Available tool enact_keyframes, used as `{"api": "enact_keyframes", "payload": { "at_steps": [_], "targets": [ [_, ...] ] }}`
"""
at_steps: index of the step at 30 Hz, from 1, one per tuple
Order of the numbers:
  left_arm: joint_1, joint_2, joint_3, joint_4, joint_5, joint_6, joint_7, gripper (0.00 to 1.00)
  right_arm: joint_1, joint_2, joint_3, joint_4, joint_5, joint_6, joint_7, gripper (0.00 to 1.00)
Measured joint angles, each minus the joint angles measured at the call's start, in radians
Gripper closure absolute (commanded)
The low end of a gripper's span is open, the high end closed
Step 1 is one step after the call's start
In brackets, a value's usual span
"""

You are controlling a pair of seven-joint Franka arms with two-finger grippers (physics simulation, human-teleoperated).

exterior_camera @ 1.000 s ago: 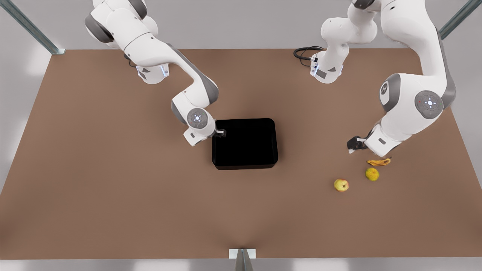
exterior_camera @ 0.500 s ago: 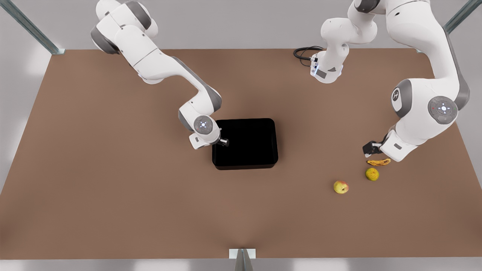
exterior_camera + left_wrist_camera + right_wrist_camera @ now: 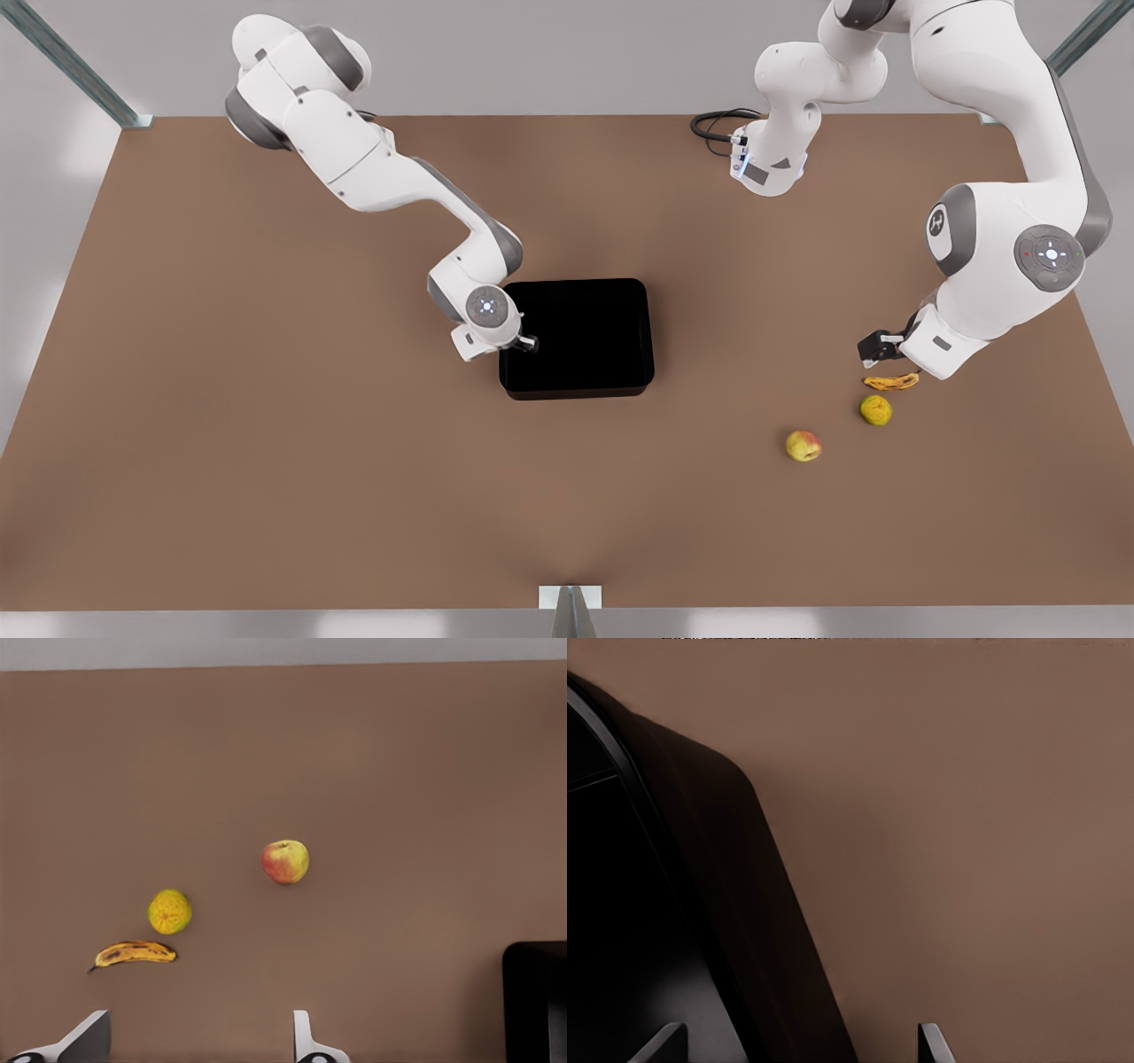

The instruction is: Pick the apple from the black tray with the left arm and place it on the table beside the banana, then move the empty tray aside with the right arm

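No readable writing anywhere. Three fruits at front view's lower right on table (image 3: pixel 266 399): apple (image 3: pixel 803 446), banana (image 3: pixel 891 382), one yellow-green fruit (image 3: pixel 875 409). One tray (image 3: pixel 576 338), centre, seemingly empty. Left gripper (image 3: pixel 873 347) above banana, fingers apart, holding nothing. Right gripper (image 3: pixel 528 342) at tray's left rim; wrist view shows fingers (image 3: pixel 932 1045) apart straddling rim.
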Motion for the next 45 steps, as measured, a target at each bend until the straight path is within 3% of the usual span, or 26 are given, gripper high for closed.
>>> {"api": "enact_keyframes", "payload": {
  "at_steps": [2,3,4,7,15,22,28,33,35,39,45],
  "targets": [
    [0.0,-0.001,0.0,0.0,0.0,-0.001,0.0,0.0,-0.001,0.002,-0.001,0.001,-0.011,0.005,-0.01,0.04],
    [0.0,-0.001,0.0,0.0,0.0,-0.002,-0.001,0.0,-0.001,0.005,-0.001,0.001,-0.015,0.007,-0.015,0.14],
    [0.0,-0.001,-0.001,0.0,0.0,-0.002,-0.001,0.0,-0.001,0.007,-0.001,0.001,-0.017,0.008,-0.021,0.31],
    [-0.001,-0.001,0.001,0.0,0.001,-0.003,-0.001,0.0,-0.003,0.013,-0.001,0.002,-0.021,0.012,-0.038,0.48],
    [0.0,-0.002,0.005,0.0,0.005,-0.004,-0.012,0.0,-0.011,0.013,0.009,0.003,-0.018,0.014,-0.084,0.7],
    [-0.011,-0.002,-0.001,0.0,0.007,-0.004,-0.019,0.0,-0.019,0.008,0.016,0.007,-0.013,0.012,-0.12,0.85],
    [-0.008,-0.002,0.002,0.0,0.007,-0.005,-0.024,0.0,-0.032,-0.032,0.026,0.01,-0.007,-0.004,-0.152,0.92],
    [-0.004,-0.003,0.003,-0.001,0.007,-0.005,-0.027,0.0,-0.053,-0.105,0.025,0.015,0.001,-0.054,-0.185,0.92],
    [-0.005,-0.003,0.003,-0.001,0.007,-0.005,-0.029,0.0,-0.07,-0.197,-0.024,0.017,0.045,-0.108,-0.218,0.92],
    [-0.008,-0.002,0.002,-0.001,0.007,-0.005,-0.031,0.0,-0.078,-0.317,-0.239,0.082,0.132,-0.28,-0.337,0.92],
    [-0.007,-0.002,-0.002,0.004,0.008,-0.005,-0.031,0.0,-0.079,-0.279,-0.555,0.166,0.175,-0.436,-0.606,0.92]
  ]
}}
